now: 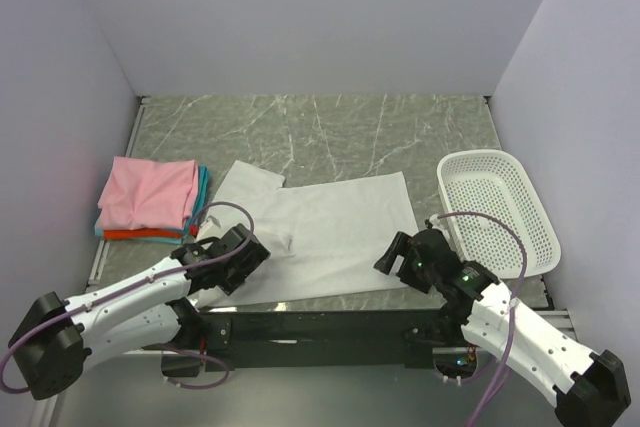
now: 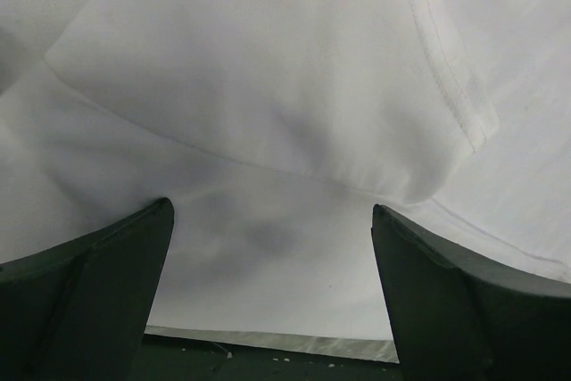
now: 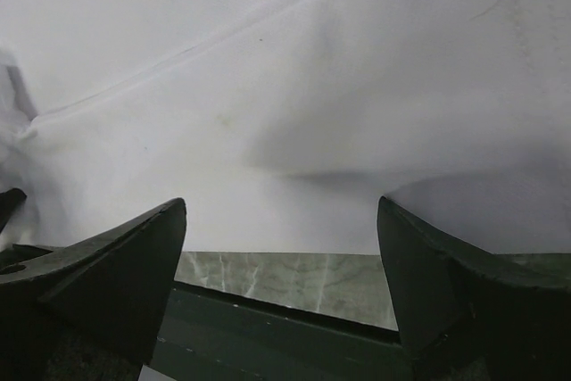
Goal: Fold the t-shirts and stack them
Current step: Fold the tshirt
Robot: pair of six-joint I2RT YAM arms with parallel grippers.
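A white t-shirt [image 1: 330, 232] lies spread flat on the marble table, one sleeve pointing to the back left. My left gripper [image 1: 262, 250] is open at the shirt's near left edge, its fingers [image 2: 98, 292] apart over white cloth [image 2: 268, 131] with a folded sleeve hem. My right gripper [image 1: 392, 253] is open at the shirt's near right corner, its fingers [image 3: 446, 292] straddling the white hem [image 3: 285, 113] above the table edge. A folded stack sits at the left: pink shirt [image 1: 148, 192] on top, teal [image 1: 203, 187] and orange-red [image 1: 135, 235] edges showing below.
A white perforated plastic basket [image 1: 500, 209] stands at the right, beside my right arm. Grey walls close in on three sides. A dark rail [image 1: 310, 325] runs along the table's near edge under the shirt's hem.
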